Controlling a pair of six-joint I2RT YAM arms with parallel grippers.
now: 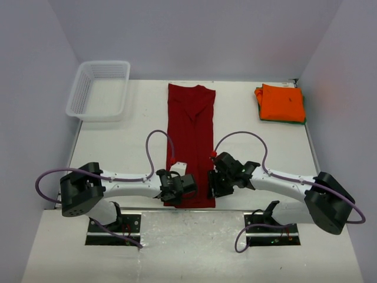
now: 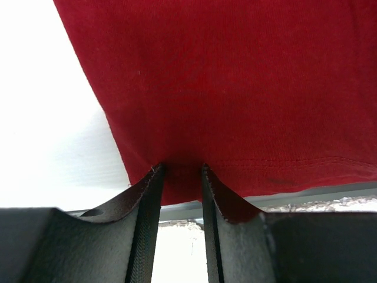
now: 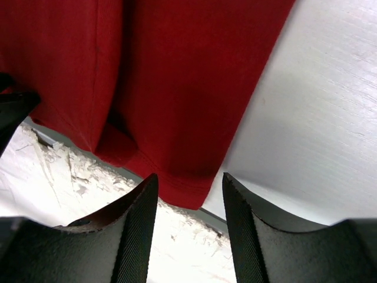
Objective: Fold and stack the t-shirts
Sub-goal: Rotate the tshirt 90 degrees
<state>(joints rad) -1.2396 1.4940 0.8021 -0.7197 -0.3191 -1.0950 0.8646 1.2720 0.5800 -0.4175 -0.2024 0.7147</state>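
left end effector (image 2: 181, 177) parted over red t-shirt (image 1: 190, 141) hem | right end effector (image 3: 187, 187) parted, low

I note a plain dark red t-shirt (image 1: 190, 141), a bright orange t-shirt (image 1: 281, 102) over a green edge (image 1: 260, 109), a white mesh basket (image 1: 100, 89), a white table (image 1: 118, 141), and my black grippers on white arms with purple cables.

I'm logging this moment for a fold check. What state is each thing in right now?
Dark red t-shirt: folded into a long strip, flat on the table, near hem at the table's edge.
Orange t-shirt: folded, lying on the green one.
Green t-shirt: only an edge shows beneath.
Basket: upright, looks empty.
Left hand: part open at the hem.
Right hand: open at the hem's corner.
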